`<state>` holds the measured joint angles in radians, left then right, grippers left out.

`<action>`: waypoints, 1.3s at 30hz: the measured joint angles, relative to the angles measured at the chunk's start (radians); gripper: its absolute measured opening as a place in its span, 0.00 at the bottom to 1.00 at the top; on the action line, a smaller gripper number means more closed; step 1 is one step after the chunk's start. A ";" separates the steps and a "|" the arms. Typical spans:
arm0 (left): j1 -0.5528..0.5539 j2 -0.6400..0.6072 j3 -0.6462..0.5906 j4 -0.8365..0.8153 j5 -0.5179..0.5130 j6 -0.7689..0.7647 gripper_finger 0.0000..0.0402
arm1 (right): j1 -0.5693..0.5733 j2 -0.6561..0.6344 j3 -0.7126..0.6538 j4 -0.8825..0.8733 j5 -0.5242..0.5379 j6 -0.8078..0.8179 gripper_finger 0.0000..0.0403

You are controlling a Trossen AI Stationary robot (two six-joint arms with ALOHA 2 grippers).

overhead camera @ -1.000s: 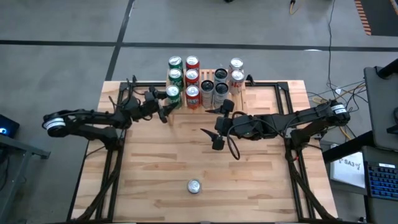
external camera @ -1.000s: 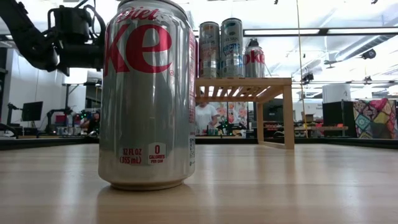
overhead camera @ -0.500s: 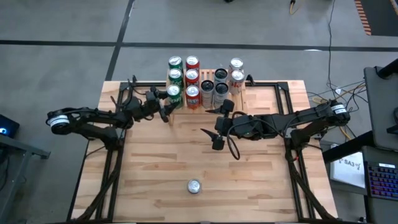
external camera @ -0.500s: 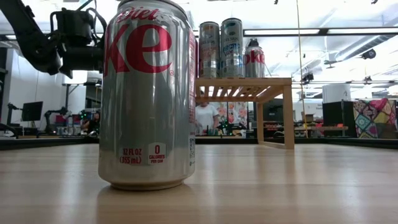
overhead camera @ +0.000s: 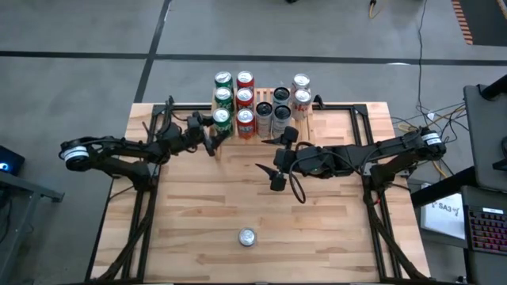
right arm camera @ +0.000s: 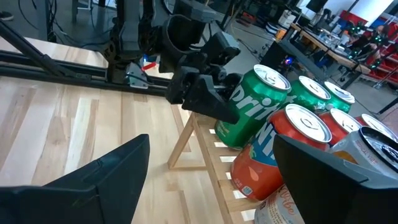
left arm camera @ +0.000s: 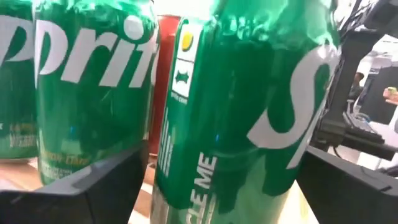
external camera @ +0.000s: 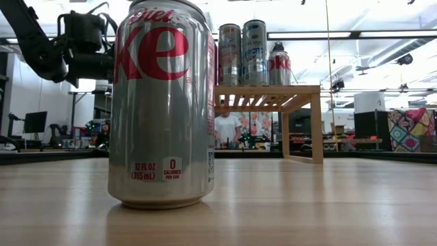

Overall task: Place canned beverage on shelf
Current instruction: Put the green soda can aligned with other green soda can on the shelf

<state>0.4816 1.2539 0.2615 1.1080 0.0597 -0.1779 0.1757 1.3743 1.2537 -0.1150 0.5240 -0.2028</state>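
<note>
Left gripper [overhead camera: 212,136] jaws have spread since the earlier frame, letting go of the green can [overhead camera: 221,119], which stands on the shelf [right arm camera: 205,158]. Right gripper [overhead camera: 280,162] open, empty. Placement looks done.

The high view looked down at a slant on the whole table [overhead camera: 317,229]. The low view sat at tabletop height, very near a silver can [external camera: 162,102], facing level toward the shelf [external camera: 270,92]. The left wrist view faced a green can [left arm camera: 242,106] at very close range. The right wrist view looked from farther off across the shelf [right arm camera: 199,152]; it shared that green can [right arm camera: 249,106] with the left wrist view.
</note>
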 joint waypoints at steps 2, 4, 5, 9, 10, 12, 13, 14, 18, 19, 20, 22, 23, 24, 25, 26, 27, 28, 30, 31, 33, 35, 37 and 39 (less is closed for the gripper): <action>0.000 0.000 0.000 -0.014 0.000 0.000 0.92 | 0.000 0.000 0.000 0.000 0.000 0.000 0.82; 0.000 0.000 0.000 -0.025 0.001 0.000 0.92 | 0.000 0.000 0.000 0.000 0.000 0.000 0.82; 0.000 0.000 0.000 -0.024 0.001 0.000 0.91 | 0.000 0.000 0.000 0.000 0.000 0.000 0.82; 0.000 -0.009 0.000 -0.030 0.016 -0.012 0.90 | 0.000 0.000 0.000 0.000 0.000 0.005 0.82; 0.000 -0.013 0.000 -0.029 0.025 -0.015 0.90 | 0.000 0.000 0.000 0.000 0.000 0.005 0.82; 0.000 -0.023 -0.001 -0.035 0.035 -0.016 0.90 | 0.000 0.000 0.000 0.000 0.000 0.005 0.82; 0.000 -0.029 -0.001 -0.039 0.036 -0.016 0.90 | 0.000 0.000 0.000 0.000 0.000 0.006 0.82; 0.000 -0.035 -0.001 -0.047 0.036 -0.015 0.90 | 0.000 0.000 0.000 0.000 0.000 0.006 0.82; 0.000 -0.066 -0.002 -0.100 0.036 0.000 0.90 | 0.000 0.000 0.000 0.000 0.000 0.010 0.82; 0.000 -0.077 -0.002 -0.114 0.036 0.002 0.90 | 0.000 0.000 0.000 0.000 0.000 0.012 0.82; 0.000 -0.089 -0.002 -0.130 0.036 0.007 0.90 | 0.000 0.000 0.000 0.000 0.000 0.012 0.82; 0.000 -0.116 -0.002 -0.160 0.037 0.014 0.90 | 0.000 0.000 0.000 0.000 0.000 0.013 0.82; 0.000 -0.132 -0.002 -0.174 0.037 0.018 0.90 | 0.000 0.000 0.000 0.000 0.000 0.017 0.82; 0.000 -0.148 -0.002 -0.193 0.037 0.019 0.90 | 0.000 0.000 0.000 0.000 0.000 0.021 0.82; 0.000 -0.165 -0.002 -0.214 0.037 0.019 0.90 | 0.000 0.000 0.000 0.000 0.000 0.023 0.82; 0.000 -0.184 -0.002 -0.239 0.037 0.019 0.90 | 0.000 0.000 0.000 0.000 0.000 0.023 0.82; 0.000 -0.202 -0.002 -0.266 0.037 0.019 0.90 | 0.000 0.000 0.000 0.000 0.000 0.023 0.82; 0.000 -0.221 -0.002 -0.294 0.037 0.019 0.90 | 0.000 0.000 0.000 0.000 0.000 0.023 0.82; 0.000 -0.261 -0.002 -0.354 0.037 0.019 0.90 | 0.000 0.000 0.000 0.000 0.000 0.022 0.82; 0.000 -0.282 -0.002 -0.377 0.037 0.019 0.90 | 0.000 0.000 0.000 0.000 0.000 0.020 0.82; 0.000 -0.326 -0.002 -0.423 0.037 0.018 0.90 | 0.000 -0.001 0.000 0.001 0.001 0.019 0.82; 0.000 -0.368 -0.001 -0.460 0.037 0.004 0.90 | 0.000 -0.003 0.000 0.001 0.002 0.033 0.82; -0.004 -0.409 0.000 -0.486 0.037 -0.012 0.90 | 0.000 -0.003 0.009 -0.008 0.002 0.065 0.82; -0.010 -0.446 0.000 -0.511 0.037 -0.007 0.89 | 0.000 -0.004 0.013 -0.009 0.002 0.096 0.82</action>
<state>0.4713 0.8084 0.2615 0.5975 0.0971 -0.1848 0.1761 1.3705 1.2671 -0.1238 0.5259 -0.1064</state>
